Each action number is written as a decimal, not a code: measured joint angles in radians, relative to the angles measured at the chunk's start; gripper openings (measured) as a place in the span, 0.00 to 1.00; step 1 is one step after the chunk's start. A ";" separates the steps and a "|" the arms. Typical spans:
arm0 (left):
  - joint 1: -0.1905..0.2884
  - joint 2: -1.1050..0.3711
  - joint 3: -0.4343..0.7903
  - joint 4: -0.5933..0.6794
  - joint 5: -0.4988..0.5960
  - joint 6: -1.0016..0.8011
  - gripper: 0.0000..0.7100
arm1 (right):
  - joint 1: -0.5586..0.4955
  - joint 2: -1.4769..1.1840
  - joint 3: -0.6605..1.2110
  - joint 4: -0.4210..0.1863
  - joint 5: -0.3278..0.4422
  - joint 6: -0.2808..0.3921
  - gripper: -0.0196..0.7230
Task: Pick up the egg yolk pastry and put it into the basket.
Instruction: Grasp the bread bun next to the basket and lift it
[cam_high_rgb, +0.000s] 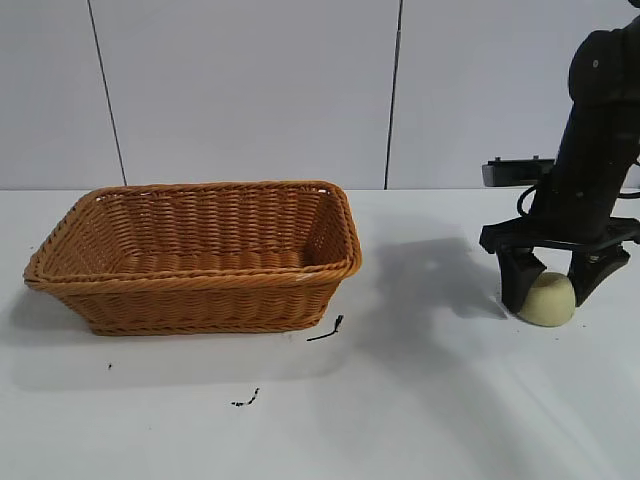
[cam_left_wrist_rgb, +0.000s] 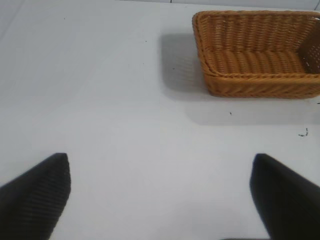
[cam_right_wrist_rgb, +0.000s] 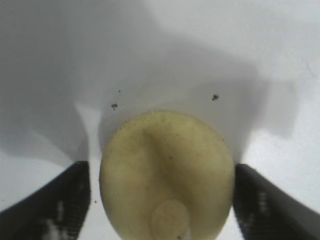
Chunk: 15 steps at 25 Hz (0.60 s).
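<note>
The right end effector (cam_high_rgb: 545, 290) points straight down at the bench (cam_high_rgb: 420, 400), its two dark fingers set either side of the egg yolk pastry (cam_high_rgb: 548, 299); in the right wrist view the fingers (cam_right_wrist_rgb: 60, 205) flank the pale yellow dome with a sliver of bench showing on one side and the other looking at or almost at its edge, so the end effector is spread around the pastry and I judge the pinch not yet firm; the pastry sits on the bench at the exterior view's right, well apart from the basket (cam_high_rgb: 200, 290), which stands at the left, open side up, with nothing visible inside. To do this step well, the fingers should close evenly on the widest part of the dome, gently, since it looks soft and rounded and could squirt out or dent; lift only once both sides touch. The right arm stands steeply over the pastry, wrist bent downward. The left end effector (cam_left_wrist_rgb: 160, 200) hangs over bare bench, fingers wide apart, idle, basket beyond it.
</note>
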 joint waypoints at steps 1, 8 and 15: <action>0.000 0.000 0.000 0.000 0.000 0.000 0.98 | 0.000 0.000 0.000 0.000 0.001 0.000 0.44; 0.000 0.000 0.000 0.000 0.000 0.000 0.98 | 0.000 0.000 -0.001 0.000 0.007 0.000 0.29; 0.000 0.000 0.000 0.000 0.000 0.000 0.98 | 0.000 0.000 -0.001 0.000 0.013 -0.002 0.28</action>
